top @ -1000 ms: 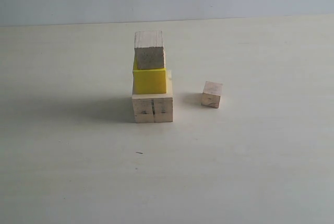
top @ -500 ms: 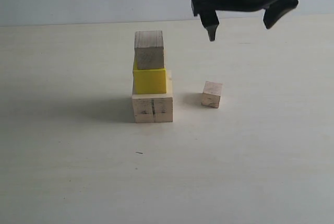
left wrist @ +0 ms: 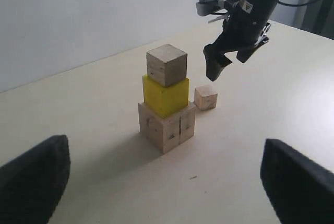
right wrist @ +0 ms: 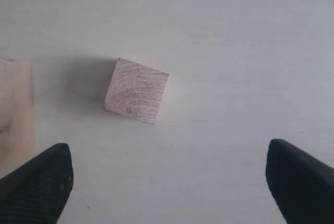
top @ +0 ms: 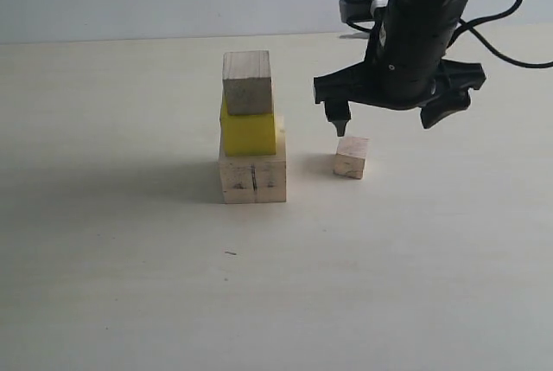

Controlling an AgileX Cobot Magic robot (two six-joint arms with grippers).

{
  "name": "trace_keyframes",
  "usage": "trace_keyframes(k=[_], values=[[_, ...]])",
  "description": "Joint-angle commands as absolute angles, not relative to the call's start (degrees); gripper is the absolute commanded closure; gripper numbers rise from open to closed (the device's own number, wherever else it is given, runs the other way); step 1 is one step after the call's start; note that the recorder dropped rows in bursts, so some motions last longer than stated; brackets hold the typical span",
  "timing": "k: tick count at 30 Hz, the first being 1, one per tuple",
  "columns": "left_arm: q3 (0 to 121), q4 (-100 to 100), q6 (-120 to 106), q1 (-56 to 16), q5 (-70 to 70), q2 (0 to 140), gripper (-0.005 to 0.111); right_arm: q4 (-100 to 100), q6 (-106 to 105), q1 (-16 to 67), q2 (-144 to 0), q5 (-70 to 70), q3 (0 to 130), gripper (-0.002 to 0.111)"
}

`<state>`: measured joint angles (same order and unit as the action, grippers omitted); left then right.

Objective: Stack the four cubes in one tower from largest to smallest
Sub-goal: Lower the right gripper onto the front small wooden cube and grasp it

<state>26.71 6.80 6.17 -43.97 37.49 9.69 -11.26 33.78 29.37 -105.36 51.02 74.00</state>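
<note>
A three-cube tower stands mid-table: the large wood cube (top: 252, 178) with a dark crack at the bottom, the yellow cube (top: 249, 132) on it, the medium wood cube (top: 247, 82) on top. The same column shows in the left wrist view: large (left wrist: 167, 127), yellow (left wrist: 166, 95), medium (left wrist: 166, 65). The small wood cube (top: 351, 156) (left wrist: 205, 97) (right wrist: 136, 90) lies alone on the table to the tower's right. My right gripper (top: 393, 118) (right wrist: 169, 187) hangs open just above and slightly right of it, nothing between its fingers. My left gripper (left wrist: 166, 179) is open, held back from the tower.
The pale table (top: 130, 284) spreads around the cubes. A black cable (top: 510, 55) trails from the right arm at the back right. A small dark speck (top: 231, 253) lies in front of the tower.
The right arm has come down from the top of the exterior view, moving toward the small wood cube, and now hovers just over it. The cubes have not moved.
</note>
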Motion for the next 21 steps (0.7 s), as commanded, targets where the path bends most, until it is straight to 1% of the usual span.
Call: trace_keyframes(k=[1, 4, 9, 13, 21], values=[[26.53, 7.07, 6.25, -43.93, 37.05, 9.36, 0.013, -10.92, 37.9, 29.19, -104.86, 43.57, 70.74, 0.015], [26.53, 7.07, 6.25, -43.93, 37.05, 9.36, 0.013, -11.08, 39.05, 29.19, -105.26, 40.56, 69.75, 0.019], [26.53, 7.07, 6.25, -43.93, 37.05, 9.36, 0.013, -11.08, 39.05, 29.19, -108.38, 39.69, 69.71, 0.033], [26.53, 7.07, 6.25, -43.93, 37.05, 9.36, 0.013, -11.08, 39.05, 29.19, -111.93, 39.0, 69.71, 0.033], [26.53, 7.07, 6.25, -43.93, 36.7, 9.36, 0.013, -10.91, 41.83, 29.19, -115.02, 33.11, 69.71, 0.033]])
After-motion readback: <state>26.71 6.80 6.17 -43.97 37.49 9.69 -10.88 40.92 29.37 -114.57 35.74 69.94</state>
